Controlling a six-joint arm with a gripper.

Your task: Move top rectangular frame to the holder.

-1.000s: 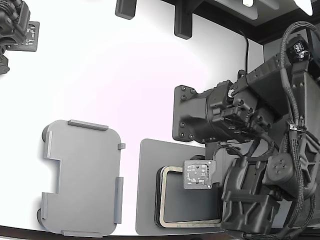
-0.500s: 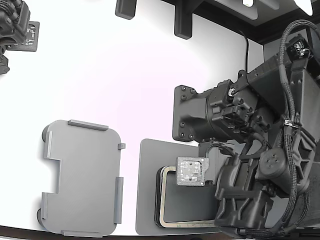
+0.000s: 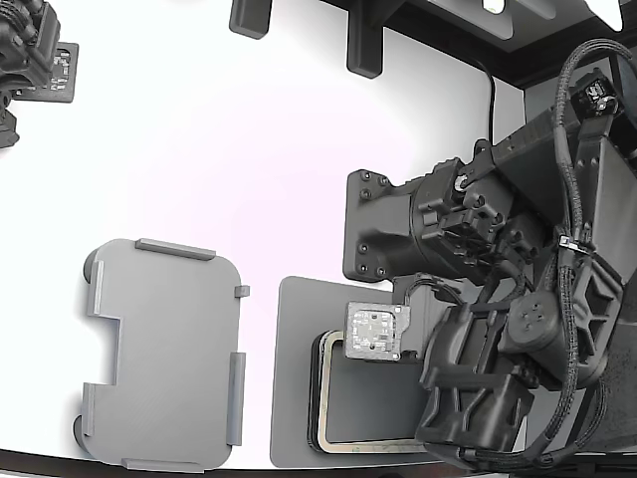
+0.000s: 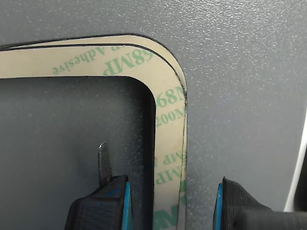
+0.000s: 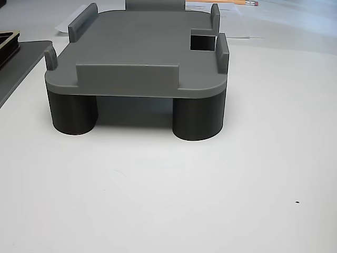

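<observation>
White table (image 3: 249,179), grasp step: hand lining up on the frame, nothing lifted yet.
Hand (image 4: 170,203) is open and holds nothing, one finger inside the top rectangular frame (image 4: 168,100) and one outside, straddling its side rail near a rounded corner. That frame lies on the stack (image 3: 320,398) on the dark plate (image 3: 294,378). Holder (image 3: 164,354) sits bare, well apart toward the exterior view's left. Next, likely: pinch only the thin top layer, lift, carry across.
</observation>
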